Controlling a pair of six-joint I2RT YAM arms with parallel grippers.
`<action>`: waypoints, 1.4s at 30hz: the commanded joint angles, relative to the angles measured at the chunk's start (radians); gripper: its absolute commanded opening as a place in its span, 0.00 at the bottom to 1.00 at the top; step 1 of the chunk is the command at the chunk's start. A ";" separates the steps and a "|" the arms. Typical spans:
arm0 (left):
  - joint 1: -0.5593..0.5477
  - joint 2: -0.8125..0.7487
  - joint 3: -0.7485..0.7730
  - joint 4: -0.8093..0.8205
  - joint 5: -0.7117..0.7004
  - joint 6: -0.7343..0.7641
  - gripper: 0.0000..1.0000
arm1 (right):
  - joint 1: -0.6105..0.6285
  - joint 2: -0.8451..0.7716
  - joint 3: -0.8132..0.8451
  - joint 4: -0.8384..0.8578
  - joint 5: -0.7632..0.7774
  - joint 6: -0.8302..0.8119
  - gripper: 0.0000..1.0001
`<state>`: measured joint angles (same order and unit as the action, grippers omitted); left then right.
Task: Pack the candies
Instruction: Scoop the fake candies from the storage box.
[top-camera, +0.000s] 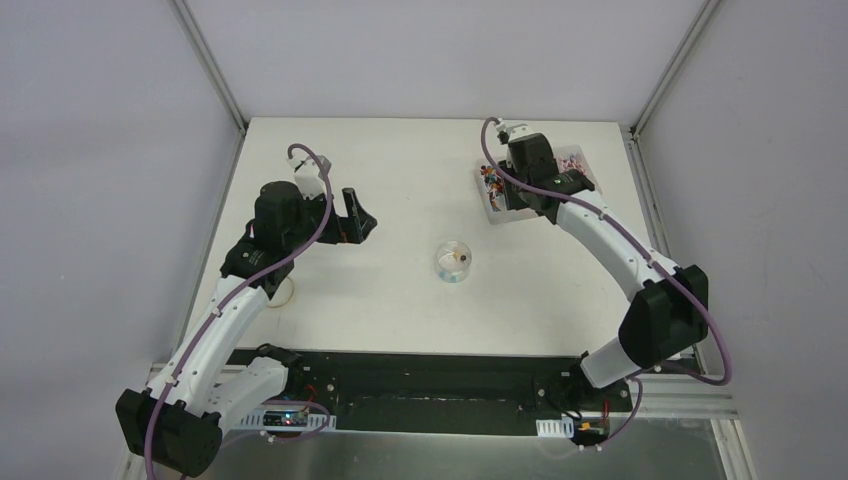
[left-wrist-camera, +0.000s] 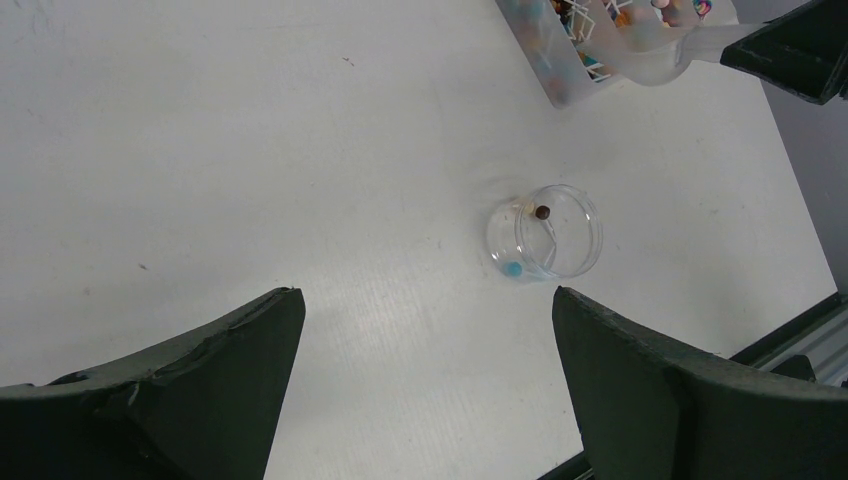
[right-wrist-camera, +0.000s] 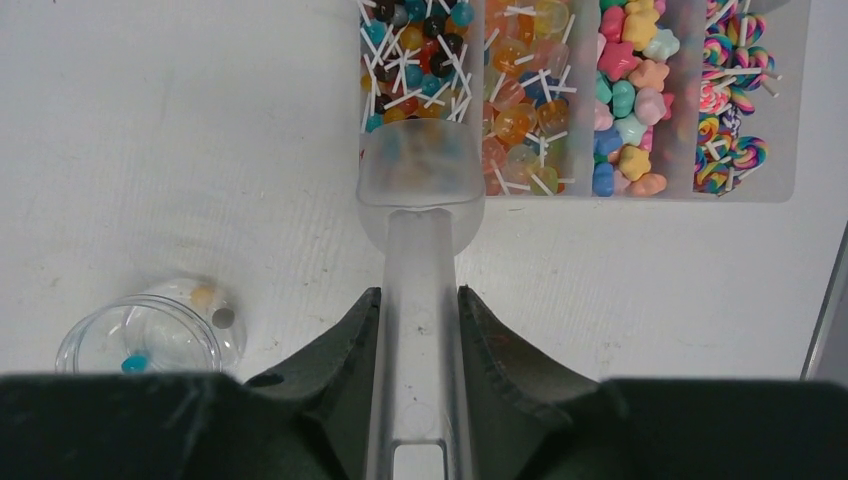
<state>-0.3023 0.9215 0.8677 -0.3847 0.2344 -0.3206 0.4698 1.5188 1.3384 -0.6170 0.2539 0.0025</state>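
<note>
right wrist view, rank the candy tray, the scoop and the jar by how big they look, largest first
1. candy tray, though cut off at the top edge
2. scoop, nearest the camera, so it looks enlarged
3. jar, lower edge hidden

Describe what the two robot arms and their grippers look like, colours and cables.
The left arm and right arm share white link shells and black joint housings. A purple cable loops along each. The left gripper and right gripper have matte black, wedge-shaped fingers.
</note>
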 joint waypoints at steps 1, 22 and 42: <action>-0.010 -0.019 -0.001 0.025 -0.013 0.013 0.99 | -0.005 0.031 0.066 -0.016 0.000 0.006 0.00; -0.010 0.000 -0.012 0.059 0.086 0.015 0.99 | -0.003 0.074 -0.156 0.235 0.014 0.004 0.00; -0.011 0.018 -0.015 0.063 0.104 0.012 0.99 | -0.005 0.020 -0.343 0.452 -0.002 0.026 0.00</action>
<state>-0.3023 0.9432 0.8536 -0.3668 0.3202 -0.3206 0.4679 1.5608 1.0164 -0.2234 0.2588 0.0036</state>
